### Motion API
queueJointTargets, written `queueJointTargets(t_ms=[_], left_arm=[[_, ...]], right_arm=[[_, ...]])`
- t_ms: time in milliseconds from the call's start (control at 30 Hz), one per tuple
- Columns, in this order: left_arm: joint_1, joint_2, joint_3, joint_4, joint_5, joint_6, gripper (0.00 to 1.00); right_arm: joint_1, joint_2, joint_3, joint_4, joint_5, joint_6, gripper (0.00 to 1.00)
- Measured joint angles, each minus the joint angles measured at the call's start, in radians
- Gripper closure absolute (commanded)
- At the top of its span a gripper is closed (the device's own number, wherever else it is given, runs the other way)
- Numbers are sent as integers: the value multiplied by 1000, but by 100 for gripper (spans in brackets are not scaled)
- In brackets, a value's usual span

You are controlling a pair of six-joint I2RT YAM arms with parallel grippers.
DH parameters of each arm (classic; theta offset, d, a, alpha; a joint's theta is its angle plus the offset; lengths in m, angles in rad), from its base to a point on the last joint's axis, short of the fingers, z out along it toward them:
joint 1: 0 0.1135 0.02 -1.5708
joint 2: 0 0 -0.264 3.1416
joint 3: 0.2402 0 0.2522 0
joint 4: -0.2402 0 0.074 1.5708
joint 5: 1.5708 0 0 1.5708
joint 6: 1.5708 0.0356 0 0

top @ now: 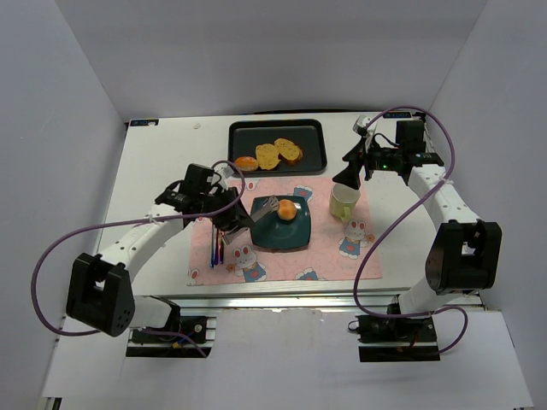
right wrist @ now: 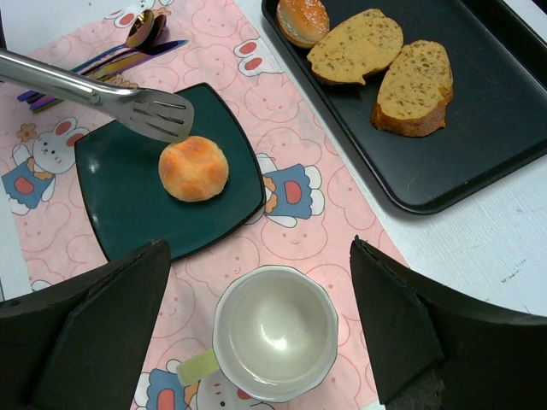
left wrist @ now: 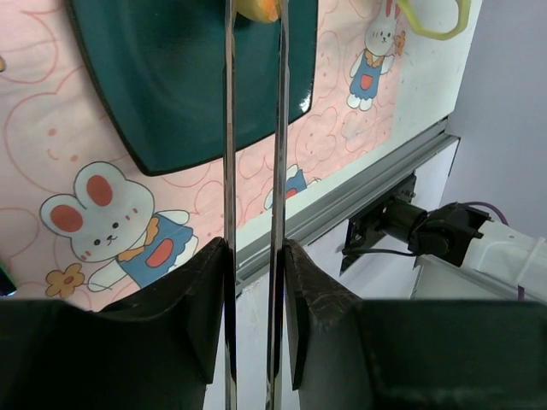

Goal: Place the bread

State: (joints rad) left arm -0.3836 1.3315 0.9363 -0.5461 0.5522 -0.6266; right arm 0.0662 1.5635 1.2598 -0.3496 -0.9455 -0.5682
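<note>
The bread, a small round golden bun, lies on the teal plate in the middle of the pink mat; it also shows as the bread from above and as the bread at the top edge of the left wrist view. My left gripper is shut on metal tongs, its pads pressing the two arms. The tongs' slotted head hovers just beside the bun, not around it. My right gripper stands open over a cup with nothing in it.
A black tray at the back holds two toasted slices and an oval bun. Cutlery lies on the mat left of the plate. The cup stands right of the plate. The table's front rail runs close below the mat.
</note>
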Motion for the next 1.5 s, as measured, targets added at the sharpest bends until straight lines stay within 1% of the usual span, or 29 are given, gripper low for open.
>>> queueJointTargets(t_ms=[467, 533, 567, 600, 633, 700, 800, 933, 1033, 1167, 1233, 1367, 1400, 1467, 1500], left_arm=[[80, -13, 45, -76, -19, 35, 60], [86, -13, 47, -84, -22, 40, 67], [93, -13, 49, -90, -25, 43, 72], [98, -13, 53, -98, -31, 47, 84], [112, -13, 59, -108, -44, 56, 90], [149, -15, 71, -121, -92, 71, 96], [227, -23, 92, -129, -191, 111, 99], [321, -26, 102, -80, -298, 161, 100], [360, -24, 100, -16, -360, 226, 99], [414, -5, 69, 119, -426, 356, 98], [446, 31, 53, 176, -454, 423, 96], [528, 148, 11, 277, -457, 522, 90], [544, 176, -8, 303, -452, 540, 83], [573, 220, -41, 352, -432, 566, 74], [578, 233, -50, 372, -424, 576, 72]], right_arm=[[0, 0, 0, 0, 0, 0, 11], [0, 0, 0, 0, 0, 0, 10], [0, 0, 0, 0, 0, 0, 11], [0, 0, 0, 0, 0, -1, 11], [0, 0, 0, 0, 0, -4, 11], [0, -1, 0, 0, 0, -8, 11], [0, -3, 0, 0, -1, -15, 11], [0, -4, 0, -7, -6, -20, 11], [0, -4, 0, -18, -9, -26, 11], [0, -4, 0, -25, -18, -38, 11], [0, -4, 0, -31, -22, -42, 11], [0, -4, 0, -44, -27, -45, 11], [0, -4, 0, -45, -27, -45, 11], [0, -5, 0, -45, -27, -47, 10], [0, -5, 0, -46, -27, -47, 11]])
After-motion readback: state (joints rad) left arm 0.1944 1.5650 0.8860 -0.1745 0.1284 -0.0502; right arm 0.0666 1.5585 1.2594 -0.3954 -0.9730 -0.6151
